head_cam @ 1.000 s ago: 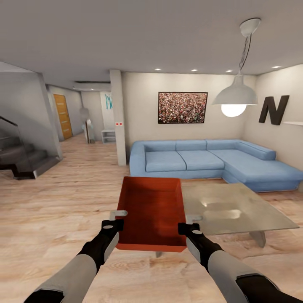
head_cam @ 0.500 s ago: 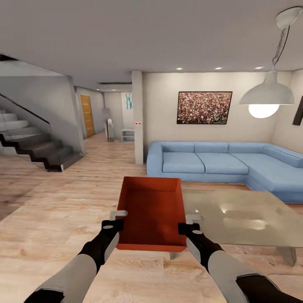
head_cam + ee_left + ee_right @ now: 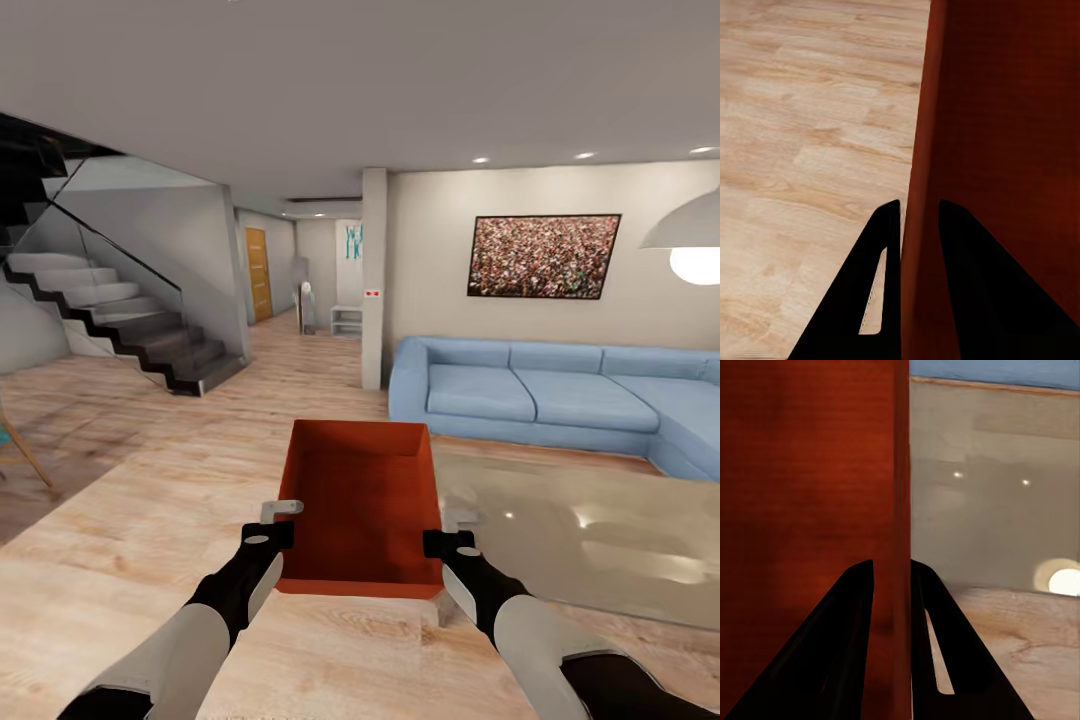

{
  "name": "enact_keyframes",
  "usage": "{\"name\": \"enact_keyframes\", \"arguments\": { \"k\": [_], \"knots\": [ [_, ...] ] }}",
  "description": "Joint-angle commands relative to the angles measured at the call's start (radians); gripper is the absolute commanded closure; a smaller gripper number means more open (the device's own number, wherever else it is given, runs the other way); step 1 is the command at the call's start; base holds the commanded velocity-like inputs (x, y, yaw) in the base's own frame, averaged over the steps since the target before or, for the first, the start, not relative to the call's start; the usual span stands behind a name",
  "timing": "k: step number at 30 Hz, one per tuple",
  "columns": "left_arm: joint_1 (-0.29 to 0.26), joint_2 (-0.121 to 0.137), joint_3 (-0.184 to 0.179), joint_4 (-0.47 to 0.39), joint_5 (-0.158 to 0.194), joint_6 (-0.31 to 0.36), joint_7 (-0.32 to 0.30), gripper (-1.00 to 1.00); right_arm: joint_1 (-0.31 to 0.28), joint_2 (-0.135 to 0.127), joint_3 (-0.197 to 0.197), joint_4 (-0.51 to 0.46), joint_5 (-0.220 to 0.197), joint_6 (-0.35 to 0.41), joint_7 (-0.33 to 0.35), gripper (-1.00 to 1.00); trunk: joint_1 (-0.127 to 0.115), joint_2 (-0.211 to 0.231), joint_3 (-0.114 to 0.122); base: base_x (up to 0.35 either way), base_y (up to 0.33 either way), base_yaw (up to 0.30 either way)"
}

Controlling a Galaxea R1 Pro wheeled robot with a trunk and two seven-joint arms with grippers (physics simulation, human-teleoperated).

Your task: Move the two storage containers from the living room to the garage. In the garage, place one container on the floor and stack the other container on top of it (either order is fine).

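Observation:
I hold one orange-red storage container (image 3: pixel 360 500) level in front of me, above the light wood plank floor of the living room. My left gripper (image 3: pixel 282 522) is shut on its left wall, and the left wrist view shows that thin wall (image 3: pixel 921 187) pinched between the two black fingers. My right gripper (image 3: pixel 452 532) is shut on the right wall (image 3: pixel 900 510), one finger inside the box and one outside. The container is open-topped and empty.
A glass coffee table (image 3: pixel 590 530) stands just right of the container. Behind it is a blue corner sofa (image 3: pixel 540 395). A square pillar (image 3: pixel 374 280) stands ahead, with a hallway and a wooden door (image 3: pixel 258 273) to its left. Dark stairs (image 3: pixel 130 330) rise at left.
The whole view has swung to the left: sofa, table and lamp slid right, and the stairs came further into view. The container and both grippers keep the same place in the picture.

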Motion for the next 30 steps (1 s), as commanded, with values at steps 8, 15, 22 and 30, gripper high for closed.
{"name": "enact_keyframes", "arguments": {
  "k": [8, 15, 22, 30],
  "knots": [
    [-0.001, 0.001, 0.003, -0.009, -0.029, 0.01, 0.018, 1.0, 0.0, -0.019, 0.004, 0.003, -0.008, -0.001, -0.007, 1.0, 0.0, -0.001, -0.001, 0.0, 0.0, 0.3],
    [-0.001, 0.002, 0.003, -0.008, -0.029, 0.01, 0.018, 1.0, 0.0, -0.019, 0.005, 0.003, -0.008, -0.001, -0.007, 1.0, 0.0, -0.001, -0.001, 0.001, 0.0, 0.3],
    [-0.001, 0.003, 0.003, -0.007, -0.028, 0.01, 0.016, 1.0, 0.0, -0.019, 0.005, 0.003, -0.009, -0.003, -0.006, 1.0, 0.0, -0.001, -0.001, 0.176, 0.0, 0.207],
    [-0.001, 0.004, 0.003, -0.006, -0.028, 0.011, 0.014, 1.0, 0.0, -0.018, 0.005, 0.003, -0.011, -0.005, -0.005, 1.0, 0.0, -0.001, -0.001, 0.315, 0.0, 0.011]
  ]
}}
